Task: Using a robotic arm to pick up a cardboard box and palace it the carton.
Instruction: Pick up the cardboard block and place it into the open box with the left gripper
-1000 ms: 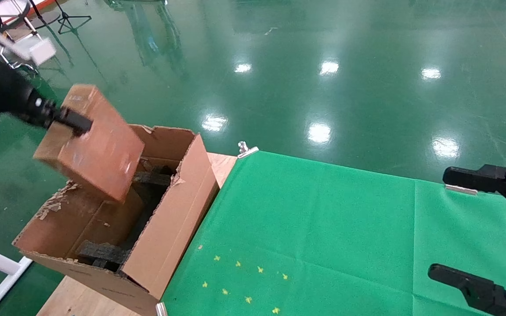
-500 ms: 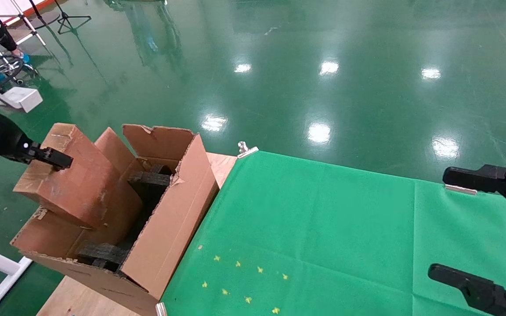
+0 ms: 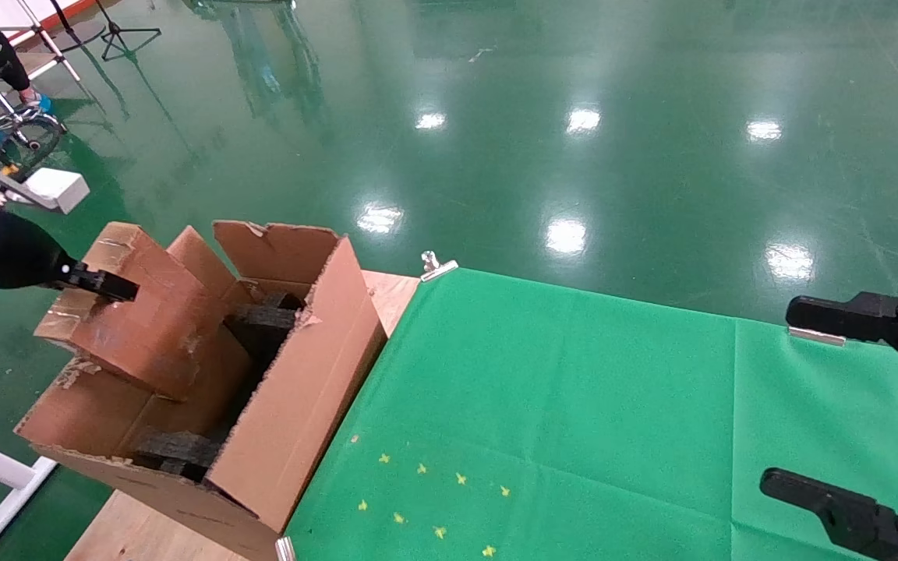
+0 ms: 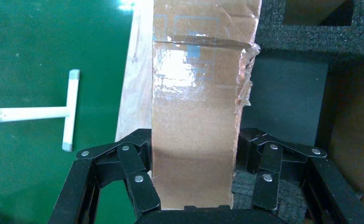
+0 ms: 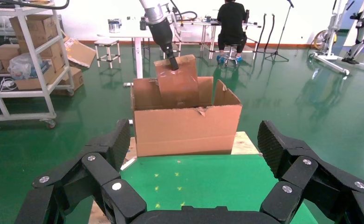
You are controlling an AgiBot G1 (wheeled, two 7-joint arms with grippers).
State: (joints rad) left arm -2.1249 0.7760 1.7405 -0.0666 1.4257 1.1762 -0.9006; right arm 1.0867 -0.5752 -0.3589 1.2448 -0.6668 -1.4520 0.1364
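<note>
Green floor behind, left fingers [image 4: 194, 186] grip taped brown cardboard box [image 3: 137, 312], seemingly over carton [image 3: 301, 405].

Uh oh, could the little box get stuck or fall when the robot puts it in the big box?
It might. The cardboard box, held by the left gripper, goes in tilted, so a corner could catch on the carton flap or the black foam inside. Part of it still sticks up above the carton, so letting go now could leave it leaning or tipping. The right gripper is open over the green cloth, too far off to help.
</note>
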